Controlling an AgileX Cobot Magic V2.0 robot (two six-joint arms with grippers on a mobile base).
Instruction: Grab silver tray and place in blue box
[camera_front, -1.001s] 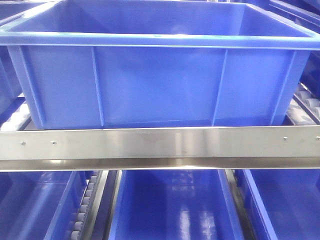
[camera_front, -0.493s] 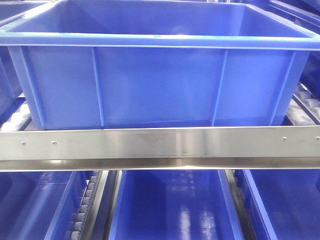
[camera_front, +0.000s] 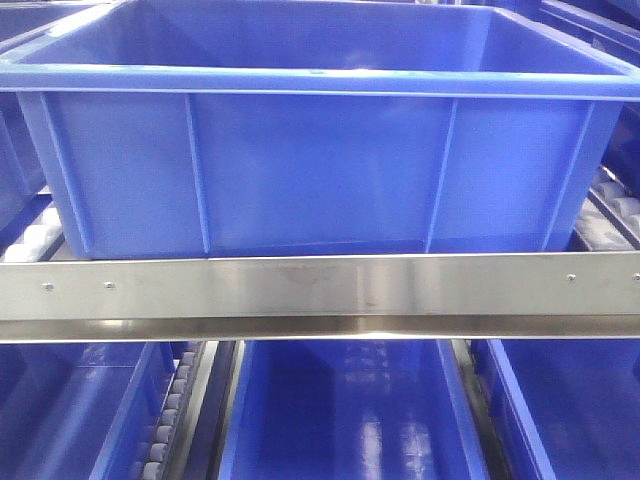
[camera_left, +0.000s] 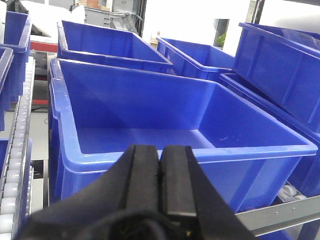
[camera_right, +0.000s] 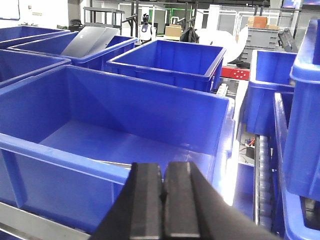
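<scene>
**Rack, crate and claw condition at the recorded moment**

Warehouse racking with rows of blue crates fills every view; shelving, stacked goods and a bright wall lie far behind.

Front view: the blue box (camera_front: 320, 150) sits on the upper level of the rack, its near wall directly behind the steel rack rail (camera_front: 320, 285) that runs edge to edge across the picture. Roller tracks (camera_front: 165, 420) and further blue crates (camera_front: 350, 420) lie on the level beneath. Neither arm appears here.

Left wrist view: the left claw (camera_left: 160, 172) sits low centre, its two dark fingers pressed flat together with nothing between them. It is poised before the near rim of the blue box (camera_left: 150, 115), whose visible interior floor is bare. A white roller track (camera_left: 15, 165) runs along the box's left side, and more crates stand behind and to the right.

Right wrist view: the right claw (camera_right: 162, 197) is likewise fully closed and empty, positioned before the box's near rim. The blue box (camera_right: 115, 115) again shows a bare floor. At the upper left, the silver tray (camera_right: 90, 40) leans tilted inside a far crate (camera_right: 100, 52), well apart from the blue box. Another roller track (camera_right: 262, 190) runs down the right side.
</scene>
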